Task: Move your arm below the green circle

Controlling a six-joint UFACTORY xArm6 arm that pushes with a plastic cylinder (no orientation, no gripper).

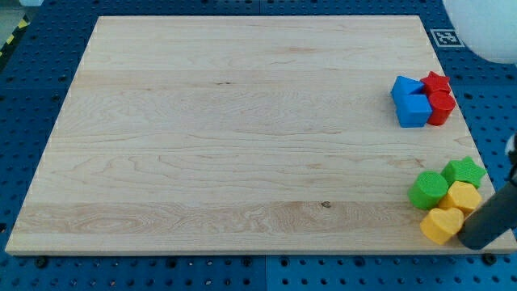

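The green circle [428,191] is seen near the view's lower right corner of the table [226,137]; being round, it shows no long axis and no direction of pointing, and it stands flat on one of its faces. It appears as a short, bright green cylinder with a ribbed side wall and a paler top. Just to its right a green star [464,171] is found, and a yellow block [464,196] of roughly rounded shape is touching it at the lower right; a yellow heart-like block [442,225] lies just below these. My tip [471,242] is placed at the lower right of the yellow heart, touching or almost touching it, and well below and to the right of the green circle; the rod rises toward the view's right edge. No hand is carried by the arm, so no grasping or released state can be told. Farther up the right side, two blue blocks [412,102] and two red blocks [439,97] are clustered together. The table is a pale wooden board with visible grain, set on a blue perforated base [24,89]; a white rounded object [485,28] is seen at the top right.
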